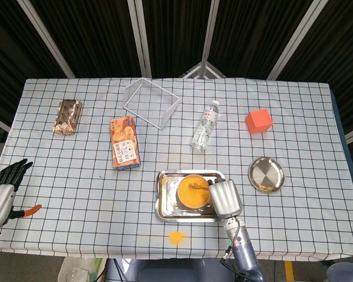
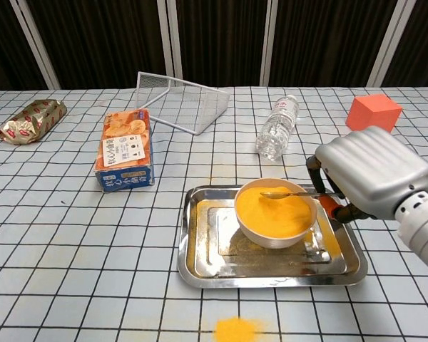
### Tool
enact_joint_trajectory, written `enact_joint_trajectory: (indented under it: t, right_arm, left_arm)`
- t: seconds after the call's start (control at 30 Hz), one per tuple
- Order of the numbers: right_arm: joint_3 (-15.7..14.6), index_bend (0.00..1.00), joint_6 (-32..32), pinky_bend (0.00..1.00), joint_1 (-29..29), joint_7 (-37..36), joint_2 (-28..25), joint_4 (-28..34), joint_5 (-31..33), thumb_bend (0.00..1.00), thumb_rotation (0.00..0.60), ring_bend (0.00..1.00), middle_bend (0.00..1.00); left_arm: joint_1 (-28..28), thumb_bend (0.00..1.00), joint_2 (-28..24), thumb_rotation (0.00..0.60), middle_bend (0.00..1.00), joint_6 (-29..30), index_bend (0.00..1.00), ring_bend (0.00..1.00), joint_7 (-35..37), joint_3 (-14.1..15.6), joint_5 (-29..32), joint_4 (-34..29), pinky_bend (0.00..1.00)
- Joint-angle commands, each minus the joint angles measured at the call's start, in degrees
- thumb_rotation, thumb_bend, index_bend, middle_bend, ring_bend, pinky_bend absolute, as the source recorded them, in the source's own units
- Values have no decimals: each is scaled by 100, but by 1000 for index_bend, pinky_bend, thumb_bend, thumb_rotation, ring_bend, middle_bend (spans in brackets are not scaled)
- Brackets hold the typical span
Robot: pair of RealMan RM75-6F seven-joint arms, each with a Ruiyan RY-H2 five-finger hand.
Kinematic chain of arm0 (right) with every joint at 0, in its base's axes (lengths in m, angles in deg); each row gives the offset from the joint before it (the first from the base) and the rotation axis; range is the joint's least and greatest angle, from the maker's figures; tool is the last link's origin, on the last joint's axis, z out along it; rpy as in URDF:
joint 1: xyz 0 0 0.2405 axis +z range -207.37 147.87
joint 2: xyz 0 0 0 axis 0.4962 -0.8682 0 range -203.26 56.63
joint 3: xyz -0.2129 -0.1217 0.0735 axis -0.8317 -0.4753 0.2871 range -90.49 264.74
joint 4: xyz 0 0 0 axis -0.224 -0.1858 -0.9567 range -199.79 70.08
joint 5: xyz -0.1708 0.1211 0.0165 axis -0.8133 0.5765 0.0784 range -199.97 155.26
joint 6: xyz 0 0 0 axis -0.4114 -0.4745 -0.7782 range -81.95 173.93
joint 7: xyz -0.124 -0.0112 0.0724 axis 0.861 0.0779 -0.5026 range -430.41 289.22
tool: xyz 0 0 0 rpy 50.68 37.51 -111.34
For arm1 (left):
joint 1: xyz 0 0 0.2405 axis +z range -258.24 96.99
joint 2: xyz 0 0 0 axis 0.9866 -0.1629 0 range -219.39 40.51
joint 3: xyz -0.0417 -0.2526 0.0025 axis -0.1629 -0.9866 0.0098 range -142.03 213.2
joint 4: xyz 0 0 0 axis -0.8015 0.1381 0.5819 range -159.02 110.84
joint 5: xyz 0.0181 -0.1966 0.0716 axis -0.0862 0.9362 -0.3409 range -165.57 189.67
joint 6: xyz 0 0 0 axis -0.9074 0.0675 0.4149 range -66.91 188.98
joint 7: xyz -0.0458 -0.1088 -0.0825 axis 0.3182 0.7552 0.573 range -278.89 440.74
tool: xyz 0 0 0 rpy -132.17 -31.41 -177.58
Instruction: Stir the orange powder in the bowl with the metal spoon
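At the far left edge, near the front of the checked tablecloth [image 1: 76,194], the left hand [image 1: 1,194] hovers with its dark fingers spread and nothing in them. Farther back lies a foil snack packet [image 2: 30,120]. To its right an orange snack box [image 2: 126,149] lies flat, and behind that a white wire basket [image 2: 182,102] is tipped on its side. A small spill of orange powder [image 2: 235,330] sits on the cloth near the front edge.

Just behind the spill, a metal tray [image 2: 200,246] holds a white bowl [image 2: 271,235] filled with orange powder. The metal spoon [image 2: 285,193] lies roughly level over the far part of the bowl, its tip over the powder. The right hand [image 2: 371,174] grips the spoon's handle from the bowl's right side, fingers closed round it.

Behind the tray a clear plastic bottle [image 2: 278,127] lies on its side. Right of the tray sits a round metal dish [image 1: 266,174], and farther back an orange cube [image 2: 373,114].
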Motion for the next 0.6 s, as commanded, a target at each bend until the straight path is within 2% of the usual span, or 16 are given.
enact_joint_trajectory:
  t: [0.03,0.37,0.6]
  right_arm:
    - [-14,924,16,821,-3,-36,-15,-5,-46,778,600,738,767]
    - [-37,950,104,821,-26,-115,-116,155,-135,810,600,750,785]
    - [-53,964,267,821,32,170,-130,269,-48,821,600,754,791]
  left_arm:
    - [1,6,0,600,0,1,0,0,-7,0,2,-1,0]
    - [-1,6,0,600,0,-15,0,0,-19,-3,25,-11,0]
    - [3,7,6,600,0,-1,0,0,-26,-9,26,-14,0]
